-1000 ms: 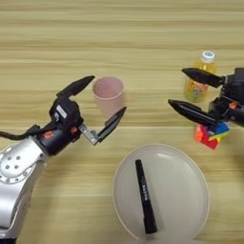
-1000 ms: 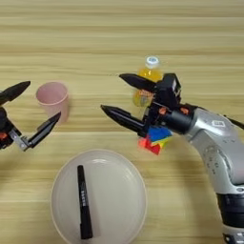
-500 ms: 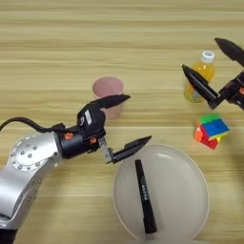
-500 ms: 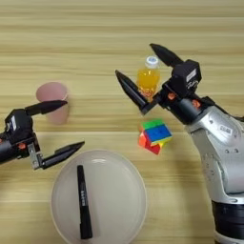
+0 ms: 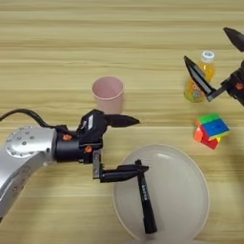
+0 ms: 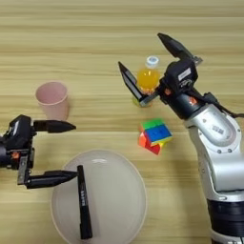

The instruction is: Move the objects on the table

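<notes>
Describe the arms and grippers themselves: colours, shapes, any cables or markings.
Both arms have rounded silver-grey shells ending in black wrist blocks with small orange-red accents. The left gripper and right gripper each carry two slim, pointed black fingers. A black cable loops from the left forearm.

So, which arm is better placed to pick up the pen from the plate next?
Probably the left. The left gripper is open at the plate's left rim, its lower finger beside the top of the pen. The right gripper is open around the juice bottle, further away.
</notes>
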Robot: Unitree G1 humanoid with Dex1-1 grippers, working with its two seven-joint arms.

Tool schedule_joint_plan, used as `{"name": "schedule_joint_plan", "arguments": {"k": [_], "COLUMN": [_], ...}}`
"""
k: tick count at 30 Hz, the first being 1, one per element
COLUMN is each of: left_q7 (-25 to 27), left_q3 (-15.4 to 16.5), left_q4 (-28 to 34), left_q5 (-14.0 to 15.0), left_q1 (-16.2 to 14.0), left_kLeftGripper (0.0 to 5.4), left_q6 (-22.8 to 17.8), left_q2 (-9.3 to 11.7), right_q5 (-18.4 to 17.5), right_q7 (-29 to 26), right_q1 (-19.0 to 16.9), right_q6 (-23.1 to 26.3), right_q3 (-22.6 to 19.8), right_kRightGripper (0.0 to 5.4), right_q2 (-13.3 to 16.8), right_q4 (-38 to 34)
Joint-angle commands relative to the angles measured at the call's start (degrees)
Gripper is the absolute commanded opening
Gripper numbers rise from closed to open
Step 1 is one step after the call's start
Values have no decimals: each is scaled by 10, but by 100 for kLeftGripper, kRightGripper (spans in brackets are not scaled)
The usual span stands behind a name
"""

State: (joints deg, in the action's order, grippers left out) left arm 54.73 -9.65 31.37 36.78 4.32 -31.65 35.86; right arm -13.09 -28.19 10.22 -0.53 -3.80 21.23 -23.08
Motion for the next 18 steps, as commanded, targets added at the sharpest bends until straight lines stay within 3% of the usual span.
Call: {"name": "schedule_joint_plan", "arguments": {"k": [1,7,13,18], "left_q7": [-40,26,80,106], "left_q3": [-16,-77,-134,-163], "left_q4": [35,69,46,26], "left_q5": [5,-64,-116,-159], "left_q1": [6,-11,20,44], "left_kLeftGripper": [540,540,540,540], "left_q6": [-39,0,25,45], "left_q2": [-8,62,85,93], "right_q5": [9,13,14,10], "right_q7": [9,17,22,25], "right_q1": [-3,-8,-14,-18], "right_q6": [1,7,16,27], "right_q3": [6,18,30,30], "right_kRightGripper": [538,538,538,538], "right_q2": [-1,-4,-4,-4], "right_q4": [-15,-27,-45,-62]}}
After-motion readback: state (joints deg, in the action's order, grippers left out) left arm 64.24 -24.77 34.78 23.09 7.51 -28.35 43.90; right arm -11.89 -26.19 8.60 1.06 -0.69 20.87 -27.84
